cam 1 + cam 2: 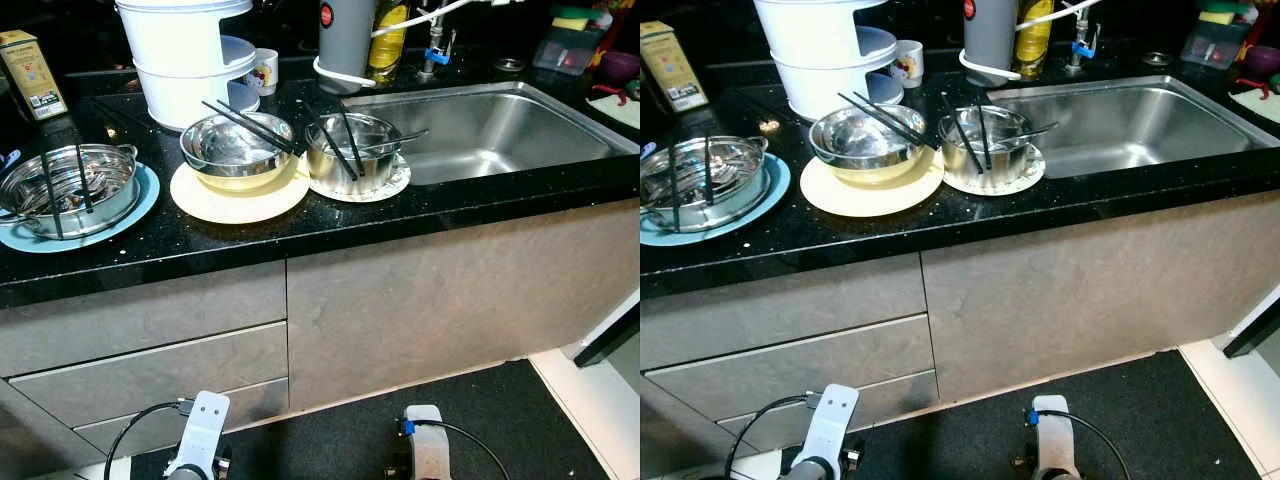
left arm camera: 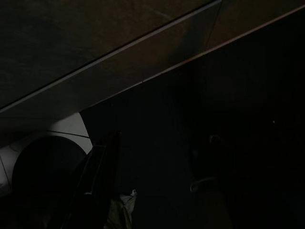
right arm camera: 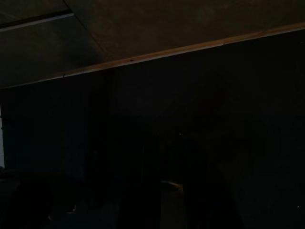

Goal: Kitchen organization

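Note:
Three steel bowls stand in a row on the black counter (image 1: 450,205), each with dark chopsticks laid across it. The left bowl (image 1: 68,185) rests on a blue plate (image 1: 145,195). A cream plate (image 1: 235,205) carries the middle bowl (image 1: 235,148). The right bowl (image 1: 350,150) sits on a white patterned plate (image 1: 395,185) beside the steel sink (image 1: 500,130). My left arm (image 1: 200,435) and right arm (image 1: 428,450) hang idle low in front of the cabinet. Both wrist views are very dark, with my left gripper (image 2: 95,186) a black shape over the floor.
Stacked white containers (image 1: 185,50), a mug (image 1: 265,70), a grey canister (image 1: 345,35) and a yellow bottle (image 1: 388,35) line the back of the counter. A yellow box (image 1: 32,72) stands far left. Drawers (image 1: 150,360) and a dark floor mat (image 1: 500,420) lie below.

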You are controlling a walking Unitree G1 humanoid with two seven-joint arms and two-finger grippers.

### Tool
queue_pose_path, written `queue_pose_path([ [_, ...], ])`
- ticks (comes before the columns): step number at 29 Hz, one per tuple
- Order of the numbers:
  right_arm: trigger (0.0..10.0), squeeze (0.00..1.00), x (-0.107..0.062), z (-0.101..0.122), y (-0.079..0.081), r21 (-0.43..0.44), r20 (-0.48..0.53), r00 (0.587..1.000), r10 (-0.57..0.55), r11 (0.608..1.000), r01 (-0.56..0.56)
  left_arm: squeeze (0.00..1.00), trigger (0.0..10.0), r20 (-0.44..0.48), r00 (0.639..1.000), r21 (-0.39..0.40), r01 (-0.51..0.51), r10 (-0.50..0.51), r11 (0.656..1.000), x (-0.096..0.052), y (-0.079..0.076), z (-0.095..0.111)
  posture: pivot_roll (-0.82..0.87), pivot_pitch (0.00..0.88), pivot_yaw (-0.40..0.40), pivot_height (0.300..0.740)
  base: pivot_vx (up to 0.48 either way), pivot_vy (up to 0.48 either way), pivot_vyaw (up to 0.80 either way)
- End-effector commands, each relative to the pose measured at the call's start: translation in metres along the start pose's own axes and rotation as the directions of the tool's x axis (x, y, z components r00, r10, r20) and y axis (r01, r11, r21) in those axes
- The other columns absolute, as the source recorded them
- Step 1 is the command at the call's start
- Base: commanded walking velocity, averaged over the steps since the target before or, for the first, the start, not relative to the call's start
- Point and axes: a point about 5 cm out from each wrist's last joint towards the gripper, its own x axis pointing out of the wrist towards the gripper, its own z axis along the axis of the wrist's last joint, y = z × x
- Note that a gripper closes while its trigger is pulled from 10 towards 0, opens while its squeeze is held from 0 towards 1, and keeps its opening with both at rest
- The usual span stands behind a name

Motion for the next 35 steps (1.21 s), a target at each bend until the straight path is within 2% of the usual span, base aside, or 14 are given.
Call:
queue_pose_path([
  [1, 10.0, 0.00, -0.003, -0.012, 0.003, 0.014, -0.049, 0.999, 0.009, 1.000, -0.008, 0.00, 10.0, -0.049, 0.999, 0.000, 0.006, -0.006, 1.000, -0.004, -0.001, -0.014, -0.07, 0.172, 0.011, 0.740, 0.000, 0.000, 0.00],
  [7, 10.0, 0.00, -0.002, -0.011, 0.000, 0.006, -0.044, 0.999, -0.004, 1.000, 0.004, 0.00, 10.0, -0.043, 0.999, 0.001, -0.012, 0.012, 1.000, -0.004, -0.001, -0.013, -0.09, 0.167, 0.016, 0.740, 0.000, 0.000, 0.00],
  [11, 10.0, 0.00, -0.002, -0.010, -0.001, 0.008, -0.042, 0.999, -0.010, 1.000, 0.010, 0.00, 10.0, -0.041, 0.999, -0.022, 0.010, -0.011, 1.000, -0.003, -0.003, -0.011, -0.09, 0.164, 0.042, 0.740, 0.000, 0.000, 0.00],
  [16, 10.0, 0.00, -0.001, -0.008, 0.002, 0.014, -0.041, 0.999, -0.001, 1.000, 0.001, 0.00, 10.0, -0.030, 0.999, 0.013, 0.043, -0.043, 0.999, -0.001, -0.006, -0.007, -0.08, 0.175, 0.052, 0.740, 0.000, 0.000, 0.00],
  [22, 10.0, 0.00, -0.002, -0.011, 0.002, 0.020, -0.060, 0.998, 0.005, 1.000, -0.004, 0.00, 10.0, -0.035, 0.999, 0.011, 0.039, -0.039, 0.999, -0.002, -0.006, -0.009, -0.09, 0.185, 0.041, 0.740, 0.000, 0.000, 0.00],
  [29, 10.0, 0.00, -0.003, -0.015, 0.001, 0.015, -0.077, 0.997, -0.021, 1.000, 0.023, 0.00, 10.0, -0.020, 0.999, -0.028, 0.036, -0.036, 0.999, -0.003, -0.005, -0.010, -0.08, 0.190, 0.017, 0.740, 0.000, 0.000, 0.00],
  [35, 10.0, 0.00, -0.005, -0.020, 0.003, 0.027, -0.095, 0.995, -0.016, 0.999, 0.019, 0.00, 10.0, -0.018, 0.999, -0.013, 0.047, -0.047, 0.999, -0.005, -0.005, -0.014, -0.08, 0.191, 0.020, 0.740, 0.000, 0.000, 0.00],
])
